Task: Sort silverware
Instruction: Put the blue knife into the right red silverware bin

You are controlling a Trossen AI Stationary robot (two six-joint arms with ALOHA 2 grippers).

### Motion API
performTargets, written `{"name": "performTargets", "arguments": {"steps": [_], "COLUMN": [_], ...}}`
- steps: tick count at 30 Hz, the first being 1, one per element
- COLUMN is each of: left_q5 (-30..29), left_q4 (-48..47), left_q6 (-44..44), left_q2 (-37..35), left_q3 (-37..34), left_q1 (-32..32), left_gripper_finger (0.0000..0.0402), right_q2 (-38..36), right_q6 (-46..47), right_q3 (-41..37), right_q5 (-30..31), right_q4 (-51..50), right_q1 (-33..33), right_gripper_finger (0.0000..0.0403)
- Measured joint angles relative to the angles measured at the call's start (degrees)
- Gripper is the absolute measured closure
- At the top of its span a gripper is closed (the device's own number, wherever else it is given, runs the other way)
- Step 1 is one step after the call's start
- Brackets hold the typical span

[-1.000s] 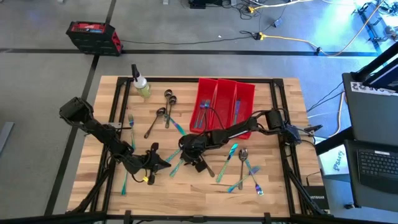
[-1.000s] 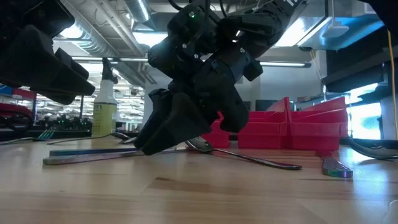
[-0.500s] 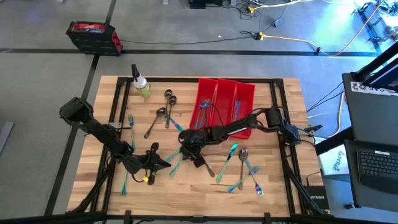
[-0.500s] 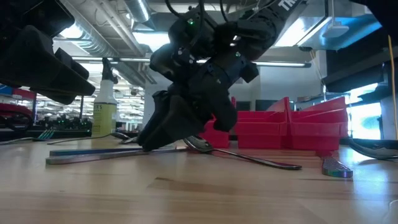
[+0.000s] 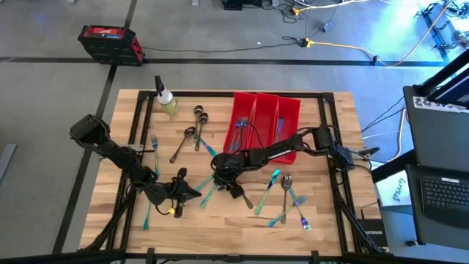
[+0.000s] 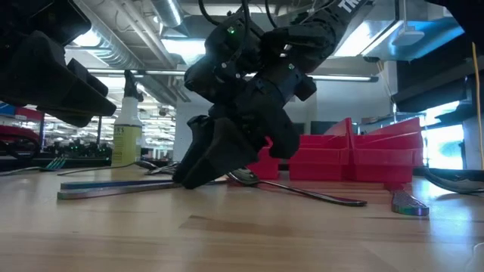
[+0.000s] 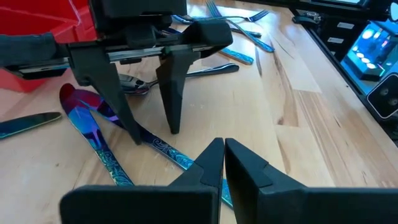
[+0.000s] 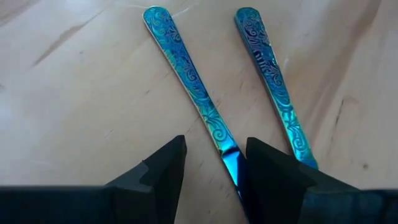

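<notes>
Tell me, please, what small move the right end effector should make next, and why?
Probably close. The right end effector is down at the table with its fingers open on either side of one iridescent handle, so closing should grip it. A second handle lies outside the fingers.

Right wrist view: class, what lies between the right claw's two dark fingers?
An iridescent blue-teal metal handle runs into the gap between the open fingers.
</notes>
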Motion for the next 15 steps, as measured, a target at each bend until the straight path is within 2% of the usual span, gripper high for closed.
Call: {"name": "performTargets", "arguments": {"steps": [9,15], "left_q5": [0.0,0.4], "left_q4": [-0.9,-2.5], "left_q6": [-1.3,-11.3], "left_q2": [0.0,0.0], "left_q3": [0.0,0.0], "left_q1": [0.0,0.0], "left_gripper_finger": [0.0402,0.0402], "right_q2": [0.1,-1.2], "right_q6": [3.3,6.7], "right_q3": [0.0,-0.1], "right_q5": [-0.9,0.6], "right_q4": [-1.0,-3.0], "right_q1": [0.9,3.4], "right_gripper_finger": [0.0244,0.0244]}}
